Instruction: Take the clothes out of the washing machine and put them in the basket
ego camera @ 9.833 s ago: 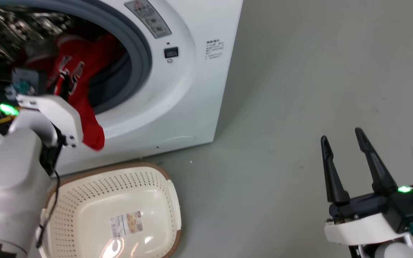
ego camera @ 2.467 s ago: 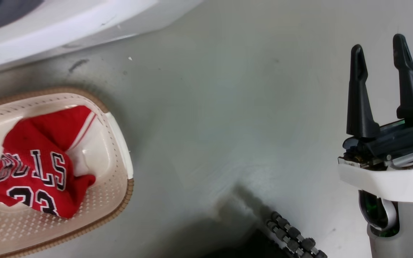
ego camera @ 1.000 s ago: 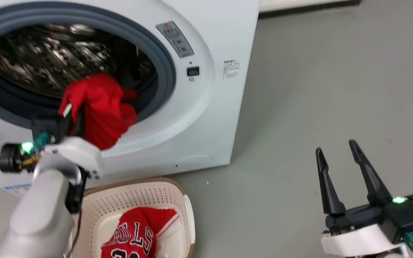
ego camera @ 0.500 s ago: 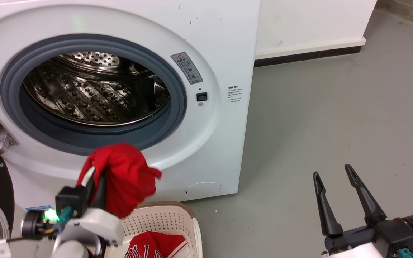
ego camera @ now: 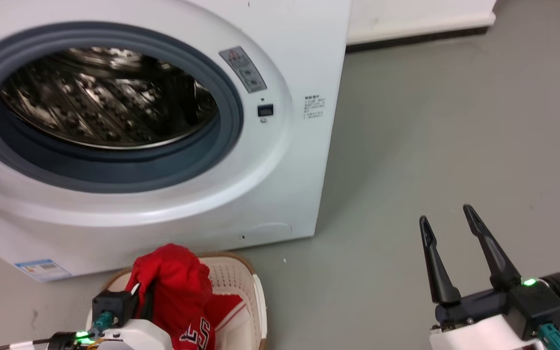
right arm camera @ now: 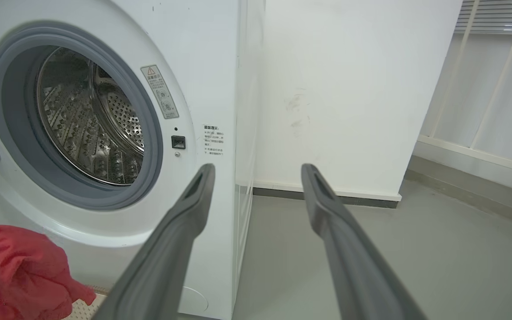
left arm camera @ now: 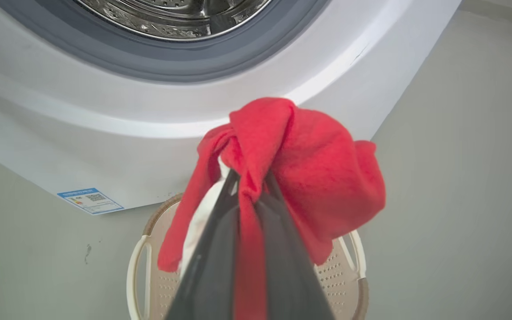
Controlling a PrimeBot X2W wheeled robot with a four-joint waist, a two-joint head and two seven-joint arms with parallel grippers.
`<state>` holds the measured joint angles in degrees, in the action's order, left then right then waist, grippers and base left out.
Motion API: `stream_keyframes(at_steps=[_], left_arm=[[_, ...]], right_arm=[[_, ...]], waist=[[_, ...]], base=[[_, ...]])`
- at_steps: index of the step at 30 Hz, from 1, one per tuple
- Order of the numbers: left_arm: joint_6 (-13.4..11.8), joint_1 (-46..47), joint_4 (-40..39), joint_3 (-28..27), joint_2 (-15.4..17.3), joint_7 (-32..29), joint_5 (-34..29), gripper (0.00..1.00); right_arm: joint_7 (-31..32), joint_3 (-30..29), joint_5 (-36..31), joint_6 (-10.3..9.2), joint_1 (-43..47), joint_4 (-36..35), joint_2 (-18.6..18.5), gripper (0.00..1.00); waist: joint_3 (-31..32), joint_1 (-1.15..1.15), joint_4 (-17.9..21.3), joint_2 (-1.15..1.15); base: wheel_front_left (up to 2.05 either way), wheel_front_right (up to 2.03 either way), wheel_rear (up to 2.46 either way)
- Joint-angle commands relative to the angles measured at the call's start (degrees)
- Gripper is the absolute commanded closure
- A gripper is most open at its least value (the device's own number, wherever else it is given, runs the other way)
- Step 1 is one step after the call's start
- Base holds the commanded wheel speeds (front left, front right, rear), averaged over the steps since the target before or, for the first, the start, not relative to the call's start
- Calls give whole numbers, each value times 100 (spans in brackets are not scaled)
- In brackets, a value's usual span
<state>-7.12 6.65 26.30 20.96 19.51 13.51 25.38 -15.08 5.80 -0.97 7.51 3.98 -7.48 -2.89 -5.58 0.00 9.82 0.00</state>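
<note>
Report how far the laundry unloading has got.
Done: one lettered red jersey lies in the basket. In hand: the left gripper, jaws shut, holds a red garment above the basket, not yet released. Left: drop it in; the drum looks empty as far as visible. The right gripper is open, idle.

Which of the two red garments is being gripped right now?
The plain red one, pinched in the left gripper over the basket; the lettered jersey lies loose in the basket.
</note>
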Motion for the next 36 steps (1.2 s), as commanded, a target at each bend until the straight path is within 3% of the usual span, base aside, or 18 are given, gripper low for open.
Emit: stream_keyframes(at_steps=[1, 21, 32, 33, 34, 36], left_arm=[[41, 166, 202, -21, -24, 50, 16, 100], [801, 2398, 3418, 399, -446, 118, -329, 100], [928, 3114, 4517, 601, -640, -57, -391, 100], [939, 3119, 4545, 606, -655, -41, -383, 60], [941, 3117, 4570, 624, -661, -24, -391, 0], [945, 3096, 4609, 642, -674, 2, -386, 0]], right_arm=[[-13, 30, 31, -4, -143, -28, 3, 0], [-13, 179, 283, -4, -1471, -313, 3, 0], [-13, 120, 395, -4, -1780, -368, 3, 0], [-13, 111, 398, -4, -1793, -361, 3, 0], [-13, 103, 396, -4, -1805, -351, 3, 0], [-13, 95, 383, -4, -1812, -325, 2, 0]], waist=[[-287, 0, 80, 0], [-2597, 0, 429, 0], [-3210, 0, 486, 0], [-3220, 0, 481, 0], [-3224, 0, 472, 0], [-3201, 0, 447, 0]], base=[[0, 0, 0], [0, 0, 0], [0, 0, 0], [0, 0, 0], [0, 0, 0], [0, 0, 0]])
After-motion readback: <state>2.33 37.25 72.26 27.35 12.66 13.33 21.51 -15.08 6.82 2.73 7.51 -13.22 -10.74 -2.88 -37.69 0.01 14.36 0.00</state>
